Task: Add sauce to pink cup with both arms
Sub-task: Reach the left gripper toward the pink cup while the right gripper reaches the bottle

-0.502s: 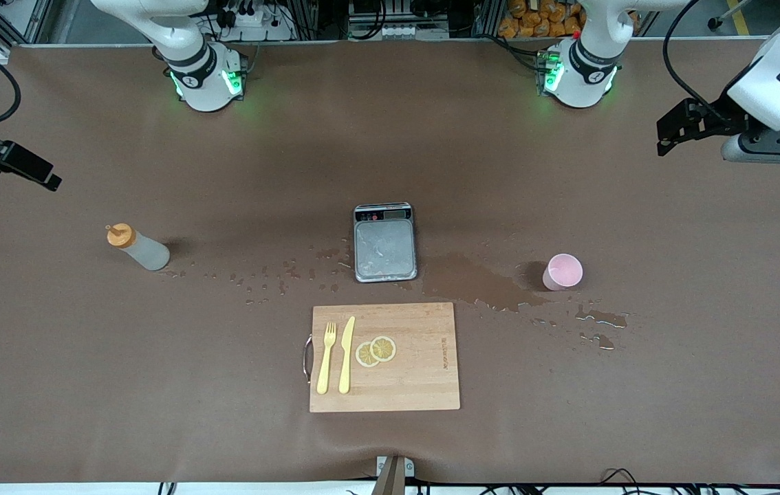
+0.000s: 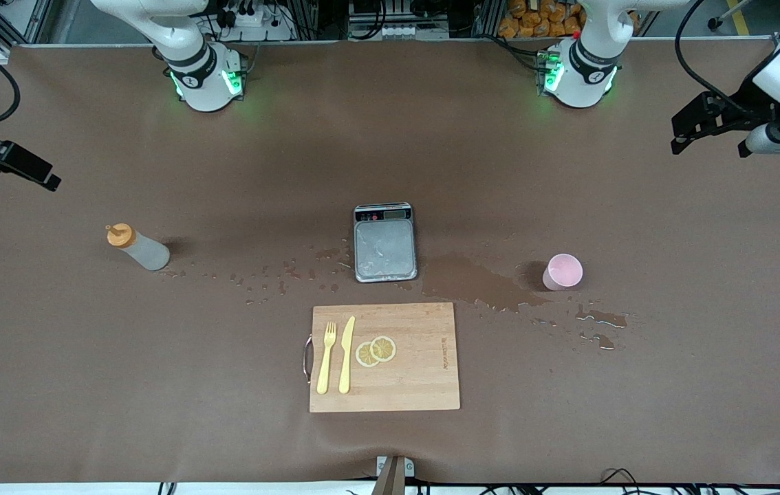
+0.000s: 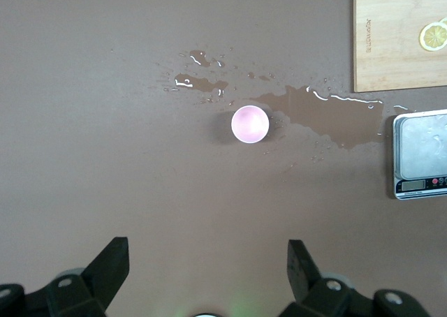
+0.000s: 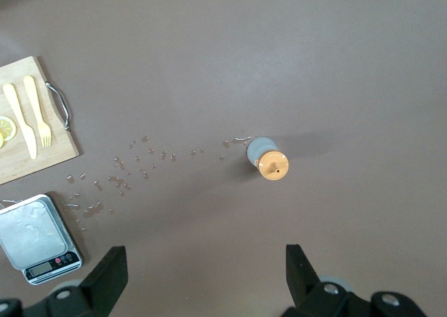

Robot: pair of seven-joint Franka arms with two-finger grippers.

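The sauce bottle (image 2: 139, 250), whitish with an orange cap, stands upright toward the right arm's end of the table; it also shows from above as the sauce bottle (image 4: 268, 160). The pink cup (image 2: 562, 271) stands upright toward the left arm's end, beside a puddle, and appears as the pink cup (image 3: 249, 123). My left gripper (image 2: 689, 134) hangs open high over the table's left-arm end, away from the cup; its fingers (image 3: 112, 264) hold nothing. My right gripper (image 2: 29, 168) hangs open over the right-arm end, with bare fingers (image 4: 108, 271).
A small metal scale (image 2: 384, 242) sits mid-table. Nearer the front camera lies a wooden cutting board (image 2: 424, 375) with a yellow fork (image 2: 326, 357), a yellow knife (image 2: 346, 354) and lemon slices (image 2: 376, 350). A puddle (image 2: 483, 285) and droplets (image 2: 259, 275) wet the cloth.
The left arm has drawn a little farther toward its own end of the table, away from the cup. The right arm, the bottle and the cup have not moved.
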